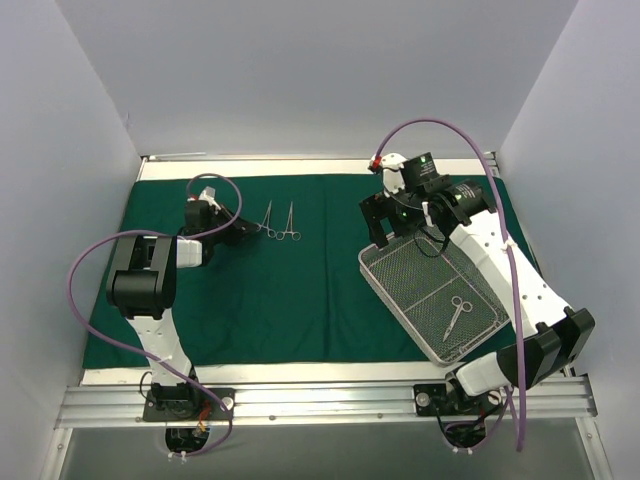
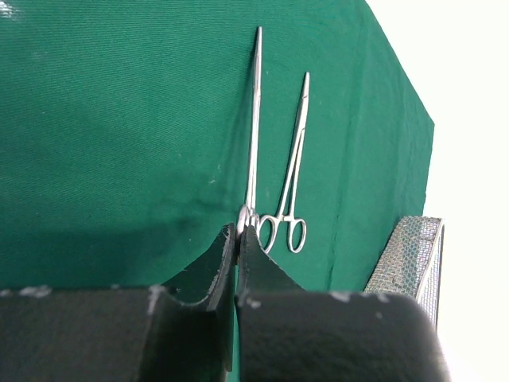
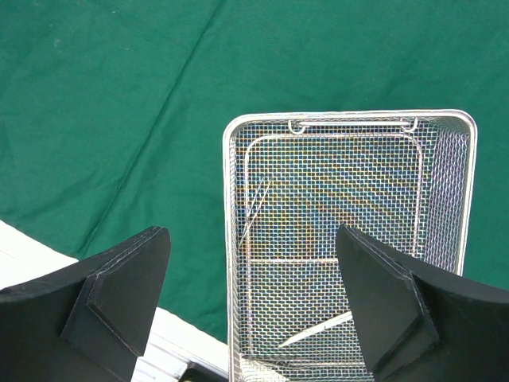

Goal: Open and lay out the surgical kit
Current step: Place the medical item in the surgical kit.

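Pinching one ring handle of the longer forceps (image 2: 253,119), the left gripper (image 2: 238,232) has its fingers pressed together. The shorter forceps (image 2: 293,167) lies just beside at 3 o'clock, both flat on the smooth green cloth (image 2: 119,119). The right gripper (image 3: 251,239) hangs with fingers wide apart above the silver mesh tray (image 3: 350,117), which sits at the cloth's 4 o'clock with scissors (image 1: 457,316) inside.

1. Dark green cloth wrap (image 3: 119,103) fills 9 through 3 o'clock.
2. Rectangular silver wire-mesh tray (image 3: 350,119) lies on it, centre toward 5 o'clock.
3. Inside: thin silver instrument (image 3: 253,211) at its 9 o'clock wall; silver tip (image 3: 318,328) at 6.
4. The right gripper (image 3: 253,239): black fingers (image 3: 119,294) wide apart, 7 and 5 o'clock.
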Available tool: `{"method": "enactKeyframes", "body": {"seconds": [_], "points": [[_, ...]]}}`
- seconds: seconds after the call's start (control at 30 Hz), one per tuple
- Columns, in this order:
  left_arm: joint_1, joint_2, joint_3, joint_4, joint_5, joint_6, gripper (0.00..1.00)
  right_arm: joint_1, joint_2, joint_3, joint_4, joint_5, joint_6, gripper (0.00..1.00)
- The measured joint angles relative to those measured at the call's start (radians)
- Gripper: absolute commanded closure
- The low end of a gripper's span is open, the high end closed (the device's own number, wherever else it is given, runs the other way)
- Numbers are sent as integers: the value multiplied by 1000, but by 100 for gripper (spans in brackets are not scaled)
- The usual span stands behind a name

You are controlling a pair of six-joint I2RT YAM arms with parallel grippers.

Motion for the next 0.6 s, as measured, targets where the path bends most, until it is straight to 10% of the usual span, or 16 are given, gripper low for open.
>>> {"method": "enactKeyframes", "body": {"seconds": [0.6], "points": [[1,9,0,-72,-14,-2,76,-13,0,0,0,-14,-11,12]]}}
